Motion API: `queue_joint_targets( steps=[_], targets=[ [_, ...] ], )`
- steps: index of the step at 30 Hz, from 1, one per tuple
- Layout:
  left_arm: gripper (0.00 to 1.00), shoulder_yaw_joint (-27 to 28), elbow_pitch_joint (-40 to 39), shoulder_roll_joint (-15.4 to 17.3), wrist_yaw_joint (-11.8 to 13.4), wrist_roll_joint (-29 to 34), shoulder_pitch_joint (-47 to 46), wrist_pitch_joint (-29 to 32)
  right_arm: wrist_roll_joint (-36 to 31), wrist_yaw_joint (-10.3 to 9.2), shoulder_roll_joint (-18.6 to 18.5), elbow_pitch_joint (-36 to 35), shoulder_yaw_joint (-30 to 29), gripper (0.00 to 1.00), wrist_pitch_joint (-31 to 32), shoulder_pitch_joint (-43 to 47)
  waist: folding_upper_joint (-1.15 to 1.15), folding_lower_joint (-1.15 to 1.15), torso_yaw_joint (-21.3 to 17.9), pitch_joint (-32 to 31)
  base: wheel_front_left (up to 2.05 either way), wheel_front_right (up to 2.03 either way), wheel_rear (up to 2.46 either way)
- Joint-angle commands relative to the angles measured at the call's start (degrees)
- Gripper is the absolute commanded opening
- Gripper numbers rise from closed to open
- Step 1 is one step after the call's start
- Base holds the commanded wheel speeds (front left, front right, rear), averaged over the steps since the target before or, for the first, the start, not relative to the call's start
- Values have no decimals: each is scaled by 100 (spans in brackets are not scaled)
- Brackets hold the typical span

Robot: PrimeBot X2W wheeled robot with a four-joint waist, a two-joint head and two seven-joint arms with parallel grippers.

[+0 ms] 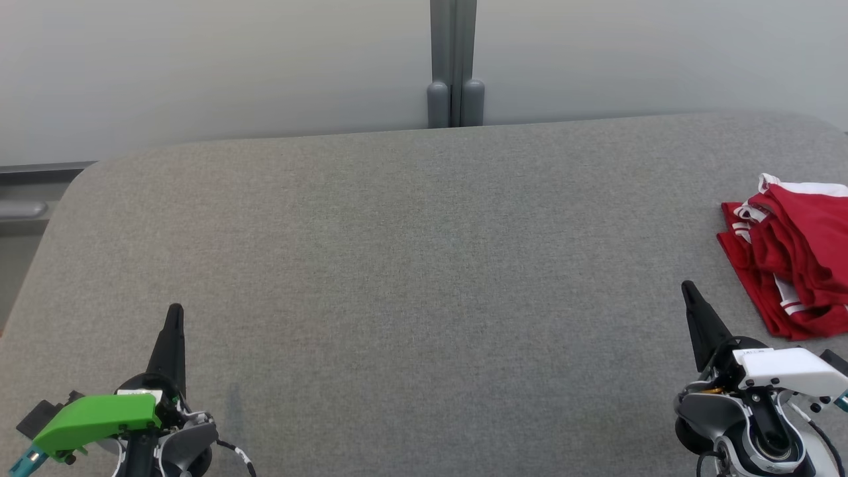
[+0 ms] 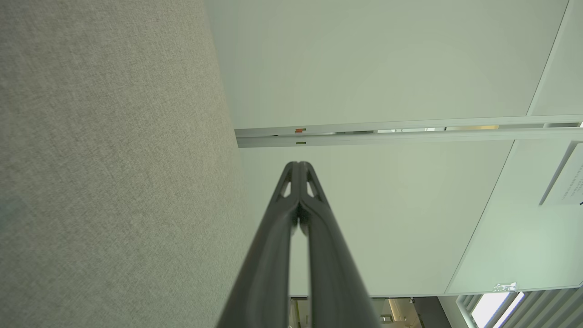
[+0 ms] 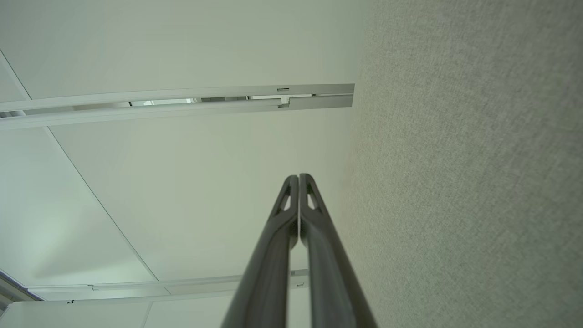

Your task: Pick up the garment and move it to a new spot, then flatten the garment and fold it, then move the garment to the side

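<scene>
Grey fabric table top: takes up most of the head view, with rounded far corners, and runs down one side of each wrist view.
Pale partition wall: stretches across the top of the frame, behind the table's far edge.
Folded red garment with white trim: there it is, stacked in layers on the table at the right edge of the frame, partly cut off by that edge.
Right gripper: lower right, under a white wrist cover. Its long dark fingers are pressed tip to tip with nothing between them. The tip is near the garment's lower left corner, not touching it.
Left gripper: lower left, with a green wrist cover. Its fingers are closed on each other, empty-handed, well apart from the garment.
Grey upright post: top centre, splitting the wall.
</scene>
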Motion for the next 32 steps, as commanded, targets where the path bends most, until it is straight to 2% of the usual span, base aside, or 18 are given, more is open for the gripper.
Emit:
queue_joint_targets(
  steps=[1,32],
  targets=[
    [0,12,-8,2,8,-14,-61,18,36,2,-3,9,-9,0,19,-37,0,0,0,0,0,0,0],
    [0,11,-8,2,8,-15,-61,17,37,2,-3,9,-8,0,19,-36,0,0,0,0,0,0,0]
  ],
)
